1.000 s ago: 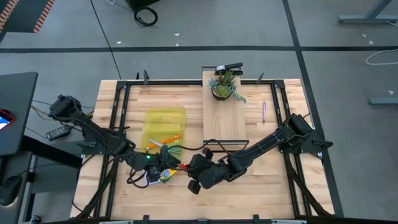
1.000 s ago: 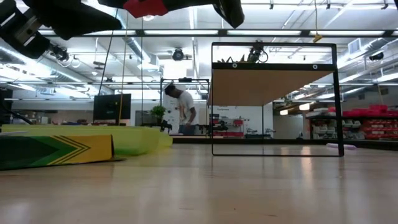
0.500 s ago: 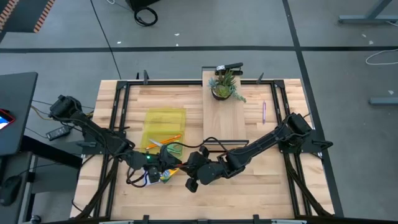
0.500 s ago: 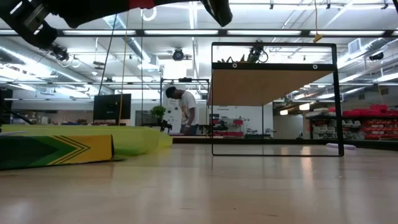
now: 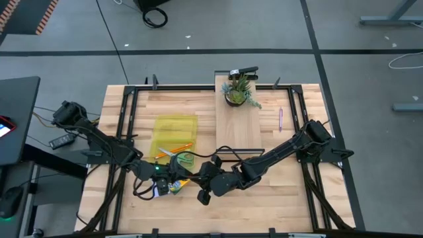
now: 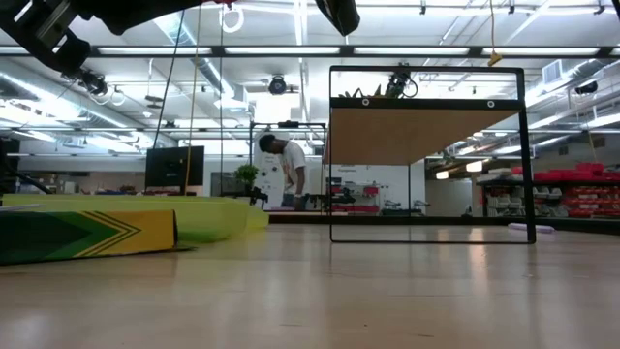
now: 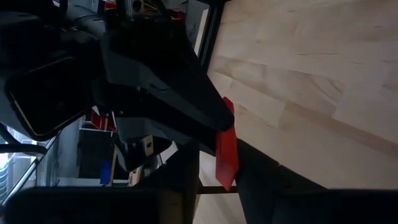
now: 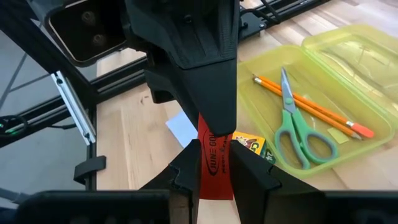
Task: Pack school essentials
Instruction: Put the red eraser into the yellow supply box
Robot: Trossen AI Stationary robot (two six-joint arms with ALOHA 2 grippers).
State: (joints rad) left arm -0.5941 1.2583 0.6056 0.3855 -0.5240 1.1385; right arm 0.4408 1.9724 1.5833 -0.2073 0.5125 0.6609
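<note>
The tiny red block [image 8: 215,163] is lifted over the near-left part of the table, held by my right gripper [image 8: 216,183], which is shut on it. My left gripper [image 7: 219,186] meets it head-on, open, its fingers on either side of the block's other end [image 7: 226,152]. In the high view the two grippers [image 5: 177,177] [image 5: 197,180] nearly touch. The yellow case [image 8: 348,56] lies open with the green-handled scissors [image 8: 298,130] and orange pencils [image 8: 311,109] inside. The crayon box [image 8: 252,149] and pale blue notepad [image 8: 182,129] lie flat on the table beneath. The purple pen [image 5: 280,118] lies far right. My right gripper pinches the red block between its two fingers, one on each narrow edge of the end nearest it [image 8: 215,177]. It comes slanting down from the table's right. The block is lifted clear and points toward the left gripper. My left gripper: whether a finger touches the block, I cannot tell.
A wooden shelf on a black frame [image 5: 238,125] stands at the table's far middle with a potted plant [image 5: 239,91] on it; its frame [image 6: 426,155] rises in the low view. Bare wood lies near and right of the grippers. A person stands in the room behind.
My right gripper has moved a little toward the table's left, carrying the red block up to my left gripper. In the low view the block has slipped out past the picture's top.
</note>
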